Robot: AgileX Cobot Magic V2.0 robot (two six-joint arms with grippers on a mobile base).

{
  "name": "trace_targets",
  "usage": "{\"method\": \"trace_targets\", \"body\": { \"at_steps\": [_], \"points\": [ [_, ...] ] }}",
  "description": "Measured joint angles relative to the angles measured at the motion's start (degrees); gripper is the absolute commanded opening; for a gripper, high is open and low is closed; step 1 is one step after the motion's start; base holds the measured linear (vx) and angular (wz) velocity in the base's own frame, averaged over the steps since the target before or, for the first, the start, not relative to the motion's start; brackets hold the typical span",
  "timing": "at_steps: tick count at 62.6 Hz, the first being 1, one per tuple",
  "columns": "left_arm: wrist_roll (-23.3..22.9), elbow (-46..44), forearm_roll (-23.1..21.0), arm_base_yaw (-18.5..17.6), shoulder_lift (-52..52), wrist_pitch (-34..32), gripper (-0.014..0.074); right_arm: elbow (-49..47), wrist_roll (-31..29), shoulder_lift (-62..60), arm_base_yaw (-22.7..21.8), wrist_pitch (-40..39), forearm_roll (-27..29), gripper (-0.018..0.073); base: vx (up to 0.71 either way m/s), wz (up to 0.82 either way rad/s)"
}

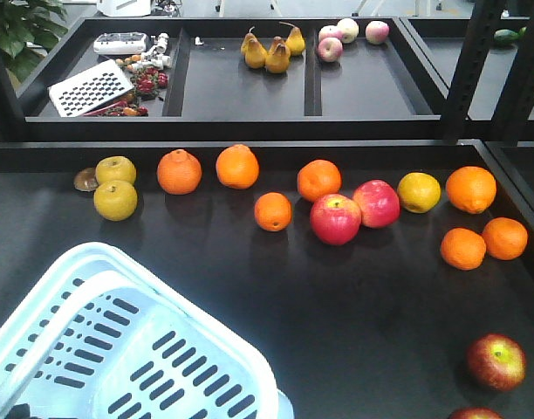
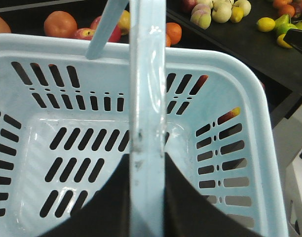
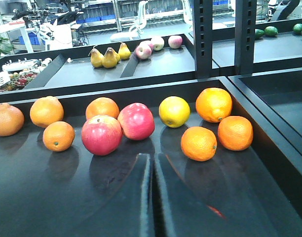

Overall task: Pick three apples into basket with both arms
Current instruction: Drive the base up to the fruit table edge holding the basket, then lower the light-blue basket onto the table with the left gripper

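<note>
Pale basket (image 1: 197,310) sits front-left; two maroon apples (image 1: 496,360) front-right.

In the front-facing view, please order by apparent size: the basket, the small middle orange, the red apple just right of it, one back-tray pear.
1. basket
2. red apple
3. small orange
4. pear, but farther from the camera, so unsure.

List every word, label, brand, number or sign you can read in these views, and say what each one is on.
No text is readable in any view.
The basket: plain plastic, no label showing.
The apples and oranges: no stickers visible.
The white device in the far tray: any marking is too small to read.
The background shelving in the right wrist view: too blurred to read.
</note>
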Motion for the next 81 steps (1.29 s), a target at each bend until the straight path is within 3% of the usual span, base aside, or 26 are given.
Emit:
{"method": "trace_targets", "body": {
  "at_steps": [45,63,70,81],
  "points": [
    [0.0,0.0,-0.33,0.0,0.0,-0.05,-0.0007,0.0,0.0,0.0,0.0,0.0,0.0,-0.0004,0.0,0.0],
    [0.27,0.0,-5.29,0.0,0.06,-1.23,-0.0007,0.0,0.0,0.0,0.0,0.0,0.0,-0.0004,0.0,0.0],
    [4.29,-0.29,-9.58,0.0,1.68,-2.63,-0.0007,0.0,0.0,0.0,0.0,0.0,0.0,-0.0004,0.0,0.0],
    [16.37,-3.53,-14.23,0.0,9.91,-2.63,-0.0007,0.0,0.0,0.0,0.0,0.0,0.0,-0.0004,0.0,0.0]
  ]
}}
